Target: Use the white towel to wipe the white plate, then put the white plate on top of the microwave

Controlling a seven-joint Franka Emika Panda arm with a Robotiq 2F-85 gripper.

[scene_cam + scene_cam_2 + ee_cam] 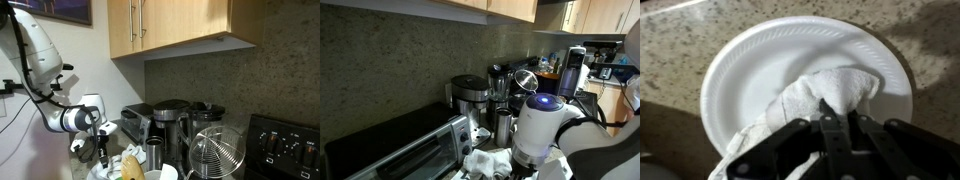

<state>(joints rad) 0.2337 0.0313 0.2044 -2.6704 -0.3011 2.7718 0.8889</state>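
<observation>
In the wrist view a white plate point(760, 60) lies flat on a speckled granite counter point(680, 40). A crumpled white towel point(830, 92) rests on the plate's near right part. My gripper point(835, 112) is shut on the towel and presses it onto the plate. In an exterior view my gripper point(102, 148) hangs low at the counter, with the plate showing under it. In an exterior view the towel point(485, 160) shows beside my wrist point(542, 130). The microwave point(395, 150) stands at the left.
A microwave point(135, 122), a coffee maker point(170, 118) and a blender point(215, 150) line the counter under wooden cabinets point(180, 25). A stove panel point(290, 145) is far right. Yellow items point(131, 165) lie near the gripper.
</observation>
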